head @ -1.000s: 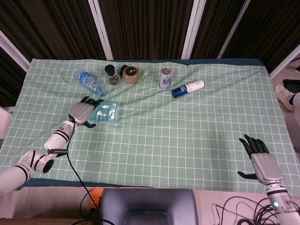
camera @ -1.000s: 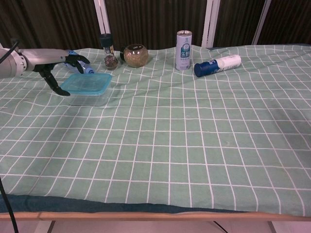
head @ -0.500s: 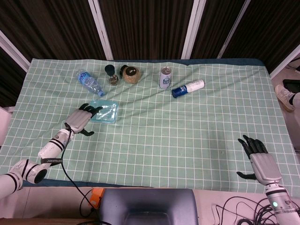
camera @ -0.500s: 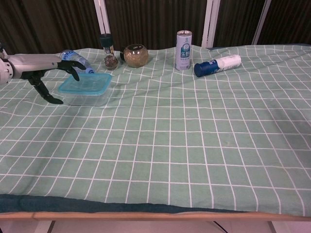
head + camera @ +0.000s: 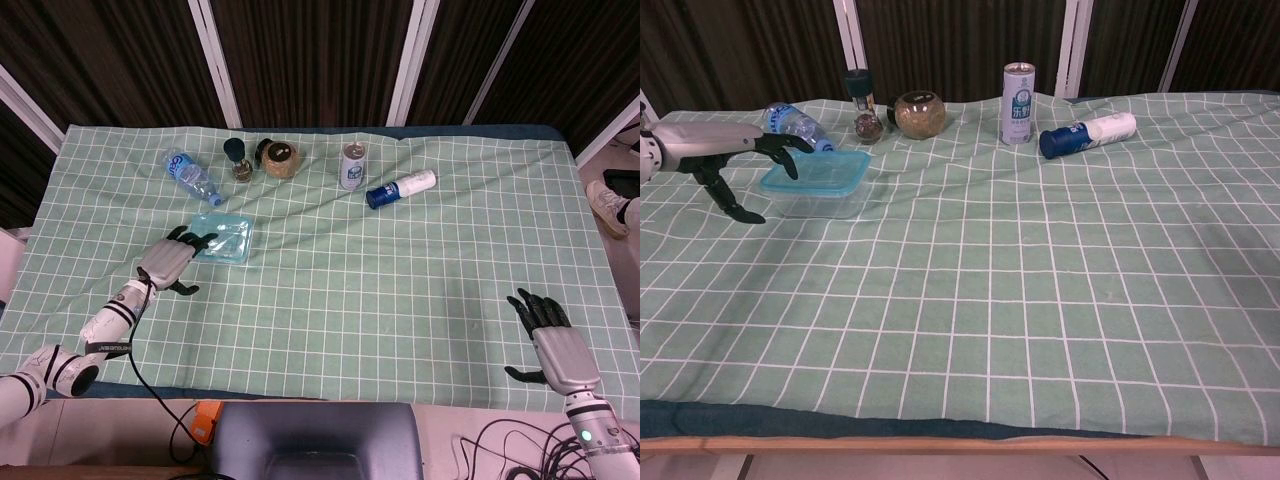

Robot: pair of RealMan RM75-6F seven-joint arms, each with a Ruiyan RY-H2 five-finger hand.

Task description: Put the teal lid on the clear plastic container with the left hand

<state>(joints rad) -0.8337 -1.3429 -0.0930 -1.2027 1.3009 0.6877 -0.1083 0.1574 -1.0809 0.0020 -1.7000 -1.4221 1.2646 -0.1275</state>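
The left hand has drawn back from the teal lid toward the near-left edge of the table; one second ago its fingers bracketed the lid's left side, and half a second ago they were only partly clear. It holds nothing, its fingers apart. In the chest view the left hand has its fingertips just beside the lid's left rim; whether they touch it cannot be determined. The thumb points down toward the green checked cloth.

The teal lid sits on top of the clear plastic container, in the far-left quarter of the table. Their position matches the earlier frames. From the head view the container is almost wholly covered by the lid; only the chest view shows its clear wall. Whether the lid is fully seated cannot be determined.

The right hand hovers palm-down near the near-right corner, fingers spread, holding nothing, unchanged. The chest view does not show it, and its forearm is cut off by the lower frame edge.

Along the far edge, none moved: a water bottle lying on its side, a dark-capped small bottle, a round brown jar, an upright can, and a blue-and-white bottle lying down. Labels are too small to read.
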